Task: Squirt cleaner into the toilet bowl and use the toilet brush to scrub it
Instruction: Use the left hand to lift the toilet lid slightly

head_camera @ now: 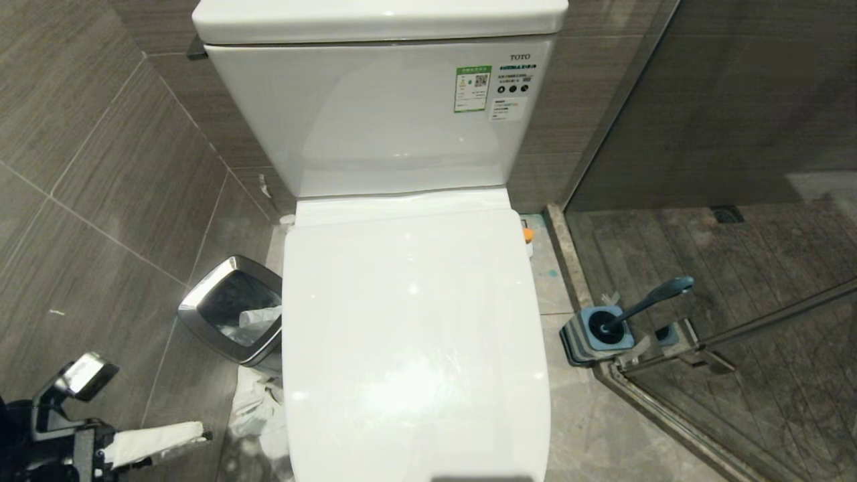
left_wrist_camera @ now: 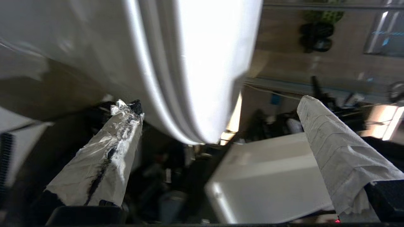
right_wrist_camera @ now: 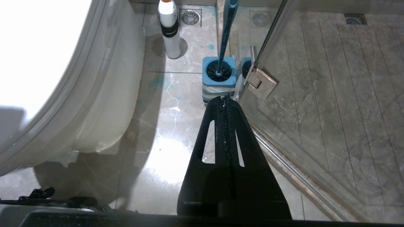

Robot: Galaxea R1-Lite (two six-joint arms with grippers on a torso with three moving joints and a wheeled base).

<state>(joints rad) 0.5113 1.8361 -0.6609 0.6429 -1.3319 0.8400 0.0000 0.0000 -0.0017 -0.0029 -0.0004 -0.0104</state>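
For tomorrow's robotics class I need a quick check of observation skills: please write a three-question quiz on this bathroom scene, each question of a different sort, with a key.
1. True or false: the white toilet lid is raised, showing the bowl.
2. Multiple choice: where is the toilet brush with the slim blue-grey handle? A) in the left gripper B) standing in its square blue-grey holder beside the glass shower door C) lying in the silver-rimmed waste bin
3. Fill in: the paper-wrapped left gripper, near the lid's front edge, is ____, while the black right gripper is shut.

Key: 1 false, the lid is down; 2 B; 3 open, and it holds nothing.
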